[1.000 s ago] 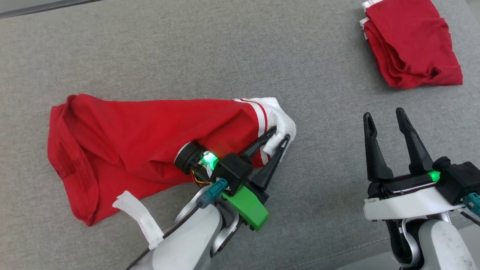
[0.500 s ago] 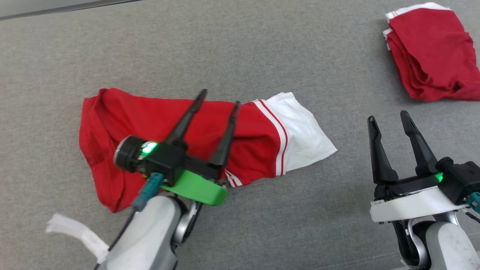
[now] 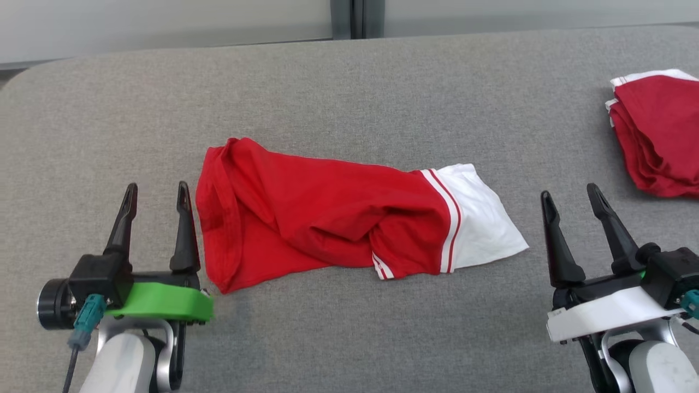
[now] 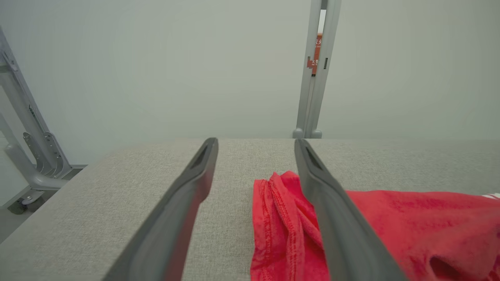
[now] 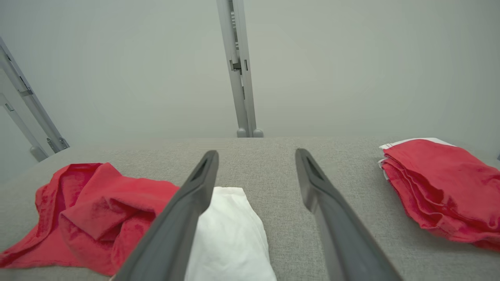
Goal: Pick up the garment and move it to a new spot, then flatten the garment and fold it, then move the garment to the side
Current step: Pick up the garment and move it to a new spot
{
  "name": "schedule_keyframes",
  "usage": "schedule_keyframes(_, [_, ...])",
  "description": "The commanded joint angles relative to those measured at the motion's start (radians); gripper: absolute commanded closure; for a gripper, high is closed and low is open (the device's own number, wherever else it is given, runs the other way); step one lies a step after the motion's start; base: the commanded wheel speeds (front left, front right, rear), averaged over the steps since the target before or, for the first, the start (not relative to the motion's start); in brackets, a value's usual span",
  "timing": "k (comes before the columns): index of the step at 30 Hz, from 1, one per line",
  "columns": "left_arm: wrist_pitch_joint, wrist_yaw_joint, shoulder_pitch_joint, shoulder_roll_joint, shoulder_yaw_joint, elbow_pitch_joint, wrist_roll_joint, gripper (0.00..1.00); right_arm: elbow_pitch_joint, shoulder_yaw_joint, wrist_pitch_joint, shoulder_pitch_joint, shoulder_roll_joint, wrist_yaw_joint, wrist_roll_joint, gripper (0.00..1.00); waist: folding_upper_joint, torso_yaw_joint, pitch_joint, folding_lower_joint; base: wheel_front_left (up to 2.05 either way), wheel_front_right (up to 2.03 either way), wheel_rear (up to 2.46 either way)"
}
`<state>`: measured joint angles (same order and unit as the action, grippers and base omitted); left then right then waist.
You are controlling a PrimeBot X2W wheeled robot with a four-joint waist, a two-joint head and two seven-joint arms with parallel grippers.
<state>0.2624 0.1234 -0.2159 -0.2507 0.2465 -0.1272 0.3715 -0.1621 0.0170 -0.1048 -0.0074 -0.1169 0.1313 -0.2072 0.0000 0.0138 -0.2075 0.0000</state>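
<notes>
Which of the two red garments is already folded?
The right garment, stacked in layers at the edge; the middle garment lies spread out and rumpled.

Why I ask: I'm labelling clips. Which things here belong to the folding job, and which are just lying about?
Job: crumpled red-and-white garment; left hand, open, beside its red end; right hand, open, near its white end.
Lying about: folded red pile at the right edge of the table; grey post behind it.
</notes>
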Motion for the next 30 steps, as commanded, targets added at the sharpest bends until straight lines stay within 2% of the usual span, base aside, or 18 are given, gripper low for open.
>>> schedule_keyframes(1, [0.003,-0.005,0.031,-0.012,-0.003,0.001,0.001,0.0,0.005,0.004,0.006,0.017,-0.005,-0.001,0.002,0.0,0.0,0.018,0.044,0.0,0.0,0.0,0.0])
schedule_keyframes(6, [0.003,-0.016,0.086,-0.024,0.002,-0.009,-0.011,0.0,0.023,0.013,0.017,0.046,-0.006,-0.001,-0.006,0.0,0.0,0.001,0.083,0.0,0.0,0.0,0.0])
schedule_keyframes(17, [0.003,0.015,0.173,-0.018,0.012,-0.006,-0.015,0.0,0.043,0.019,0.026,0.102,-0.003,-0.001,-0.018,0.0,0.0,-0.022,0.142,0.0,0.0,0.0,0.0])
schedule_keyframes(30, [-0.002,0.016,0.186,-0.025,0.022,0.006,-0.001,0.0,0.025,0.009,0.033,0.111,0.001,-0.001,-0.013,0.0,0.0,-0.026,0.147,0.0,0.0,0.0,0.0])
